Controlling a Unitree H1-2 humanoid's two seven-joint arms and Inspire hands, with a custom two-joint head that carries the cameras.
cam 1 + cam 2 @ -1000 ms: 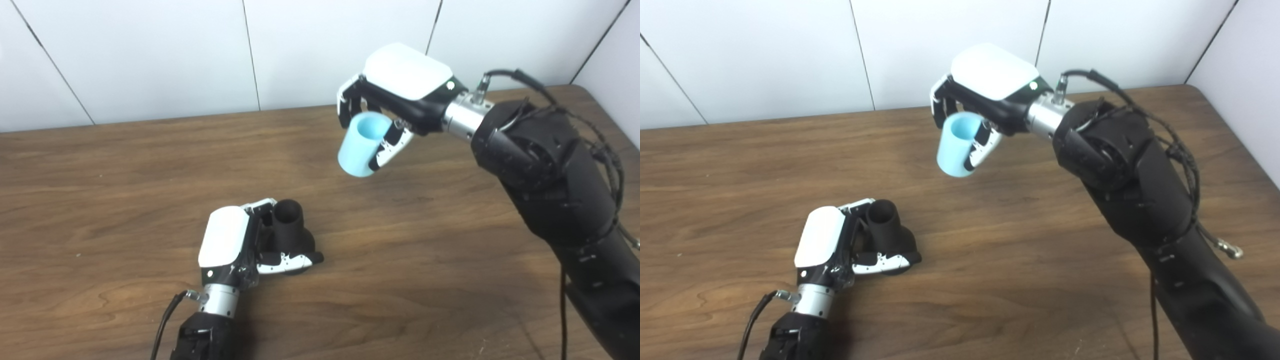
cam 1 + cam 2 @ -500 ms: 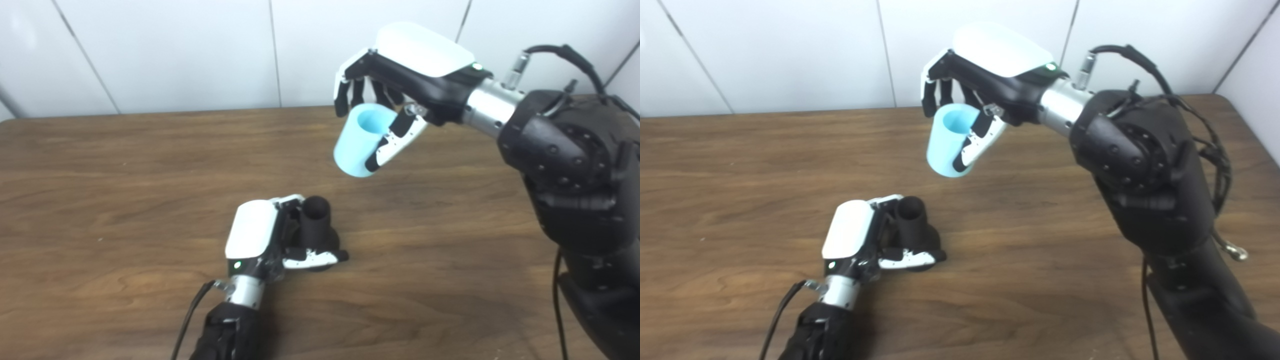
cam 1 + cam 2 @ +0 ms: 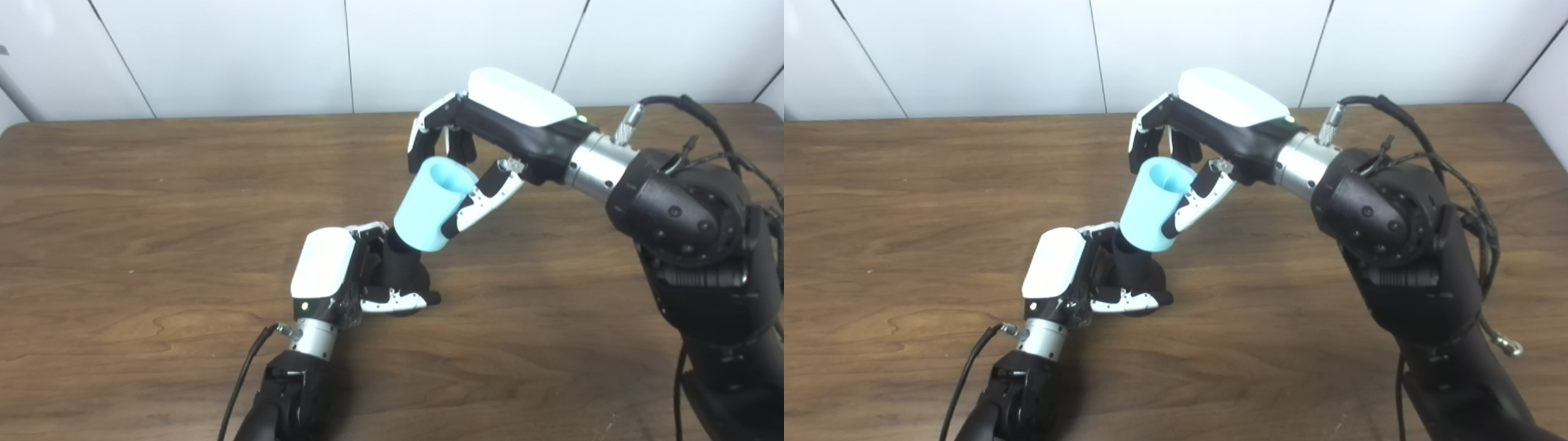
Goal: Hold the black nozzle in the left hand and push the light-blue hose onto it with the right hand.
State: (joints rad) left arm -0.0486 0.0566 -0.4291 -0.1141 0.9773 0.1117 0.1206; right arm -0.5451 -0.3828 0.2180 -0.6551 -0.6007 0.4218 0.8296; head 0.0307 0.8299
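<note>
1. My left hand (image 3: 331,275) sits low on the wooden table (image 3: 122,202), its white back turned up; the fingers are wrapped round the black nozzle (image 3: 401,272), with the thumb lying across the nozzle's wide base near the tabletop.
2. The nozzle stands with its narrow neck pointing up and slightly away from me; the base looks to rest on the table, though I cannot tell for sure.
3. My right hand (image 3: 490,141) reaches in from the right, above the table; its fingers curl over the far rim of the light-blue hose (image 3: 432,205) and the thumb presses the near side, so the hose is pinched between them.
4. The hose is tilted, open top toward the wall; its lower end is at the nozzle's mouth but off to the right, not yet over the neck.
</note>
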